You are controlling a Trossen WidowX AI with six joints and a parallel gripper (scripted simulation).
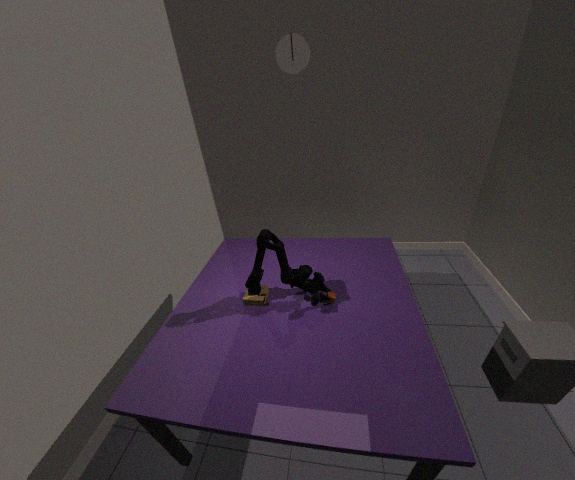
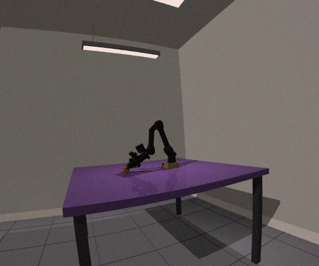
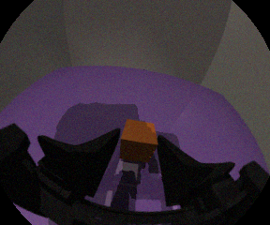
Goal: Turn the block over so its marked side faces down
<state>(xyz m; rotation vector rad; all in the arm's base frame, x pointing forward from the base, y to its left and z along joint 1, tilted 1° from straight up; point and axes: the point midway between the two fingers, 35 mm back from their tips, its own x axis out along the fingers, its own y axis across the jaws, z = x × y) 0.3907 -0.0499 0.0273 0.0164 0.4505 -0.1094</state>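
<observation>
With the pincer [image 1: 328, 297] [image 2: 127, 168] [image 3: 139, 135] spread apart, one fingertip either side of the orange block [image 1: 331, 296] [image 2: 126, 169] [image 3: 139, 141]; well inside the desk's [image 1: 297, 361] [image 2: 105, 189] [image 3: 93, 82] edges.

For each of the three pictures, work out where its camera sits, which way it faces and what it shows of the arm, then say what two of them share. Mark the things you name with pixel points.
Top: high beyond one table end, looking down its length; the whole arm [image 1: 282, 258] [image 2: 151, 137] shows.
Exterior: off the table's other end, just above the tabletop, facing back along it; the whole arm again, mirrored.
Wrist: on the arm by the gripper [image 1: 328, 298] [image 2: 127, 168] [image 3: 139, 136], looking past its fingers; only the gripper end shows clearly.
Top and exterior share the tan base block [image 1: 251, 299] [image 2: 171, 165].
</observation>
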